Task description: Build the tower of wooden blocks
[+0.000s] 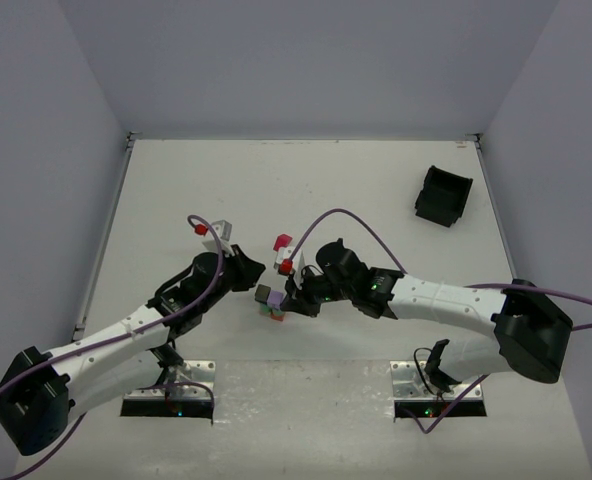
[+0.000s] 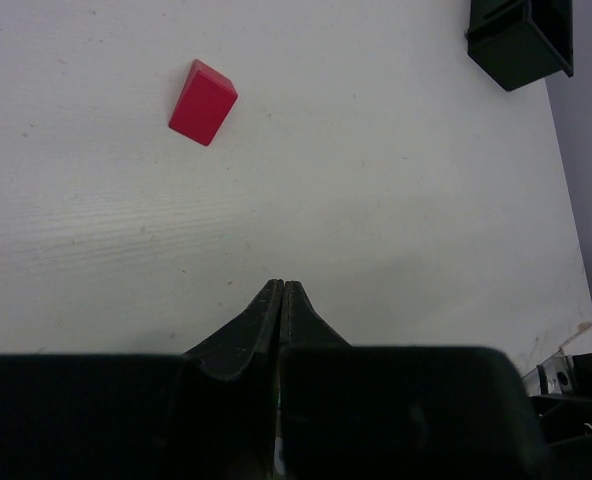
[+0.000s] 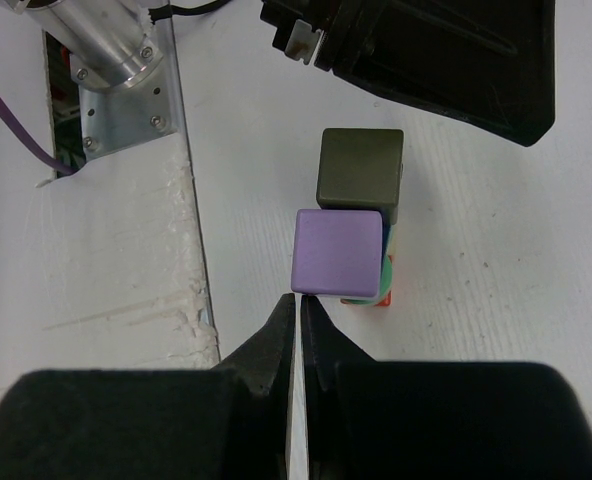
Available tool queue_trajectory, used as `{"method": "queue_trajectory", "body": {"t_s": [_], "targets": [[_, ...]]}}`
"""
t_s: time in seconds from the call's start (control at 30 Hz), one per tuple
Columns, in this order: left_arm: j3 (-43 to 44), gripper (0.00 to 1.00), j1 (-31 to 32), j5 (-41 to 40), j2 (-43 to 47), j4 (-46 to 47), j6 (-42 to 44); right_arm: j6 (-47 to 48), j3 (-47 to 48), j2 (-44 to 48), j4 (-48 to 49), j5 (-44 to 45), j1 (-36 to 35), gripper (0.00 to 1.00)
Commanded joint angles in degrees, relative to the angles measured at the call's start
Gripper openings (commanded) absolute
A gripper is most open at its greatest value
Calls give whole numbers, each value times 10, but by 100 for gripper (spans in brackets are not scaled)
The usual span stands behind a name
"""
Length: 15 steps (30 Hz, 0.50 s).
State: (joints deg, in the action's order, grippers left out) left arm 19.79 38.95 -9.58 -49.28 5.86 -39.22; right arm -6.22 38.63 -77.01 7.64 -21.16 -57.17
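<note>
The tower [image 1: 271, 308] stands between my two grippers. In the right wrist view its uppermost block is a purple cube [image 3: 338, 252], with green [image 3: 386, 272] and red-orange [image 3: 380, 298] blocks showing under its right edge. A dark olive cube [image 3: 360, 168] sits just beyond the purple one, about level with it. My right gripper [image 3: 303, 298] is shut and empty, with its tips at the purple cube's near edge. My left gripper [image 2: 282, 285] is shut and empty, above bare table left of the tower [image 1: 254, 270]. A loose red block [image 2: 203, 101] lies farther back [image 1: 282, 241].
A black plastic bin [image 1: 443, 195] stands at the back right and shows in the left wrist view's top right corner [image 2: 521, 35]. The left arm's metal base plate [image 3: 126, 90] is near the tower. The left gripper's black body [image 3: 446, 55] hangs beyond the tower.
</note>
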Motion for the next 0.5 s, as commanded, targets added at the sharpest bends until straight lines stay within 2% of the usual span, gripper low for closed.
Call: {"method": "queue_trajectory", "body": {"t_s": [0.0, 0.47], "targets": [[2, 0, 9, 6, 2, 31, 6, 2, 20, 12, 22, 2, -3, 4], [-1, 0, 16, -1, 15, 20, -7, -2, 10, 25, 23, 4, -4, 4]]}}
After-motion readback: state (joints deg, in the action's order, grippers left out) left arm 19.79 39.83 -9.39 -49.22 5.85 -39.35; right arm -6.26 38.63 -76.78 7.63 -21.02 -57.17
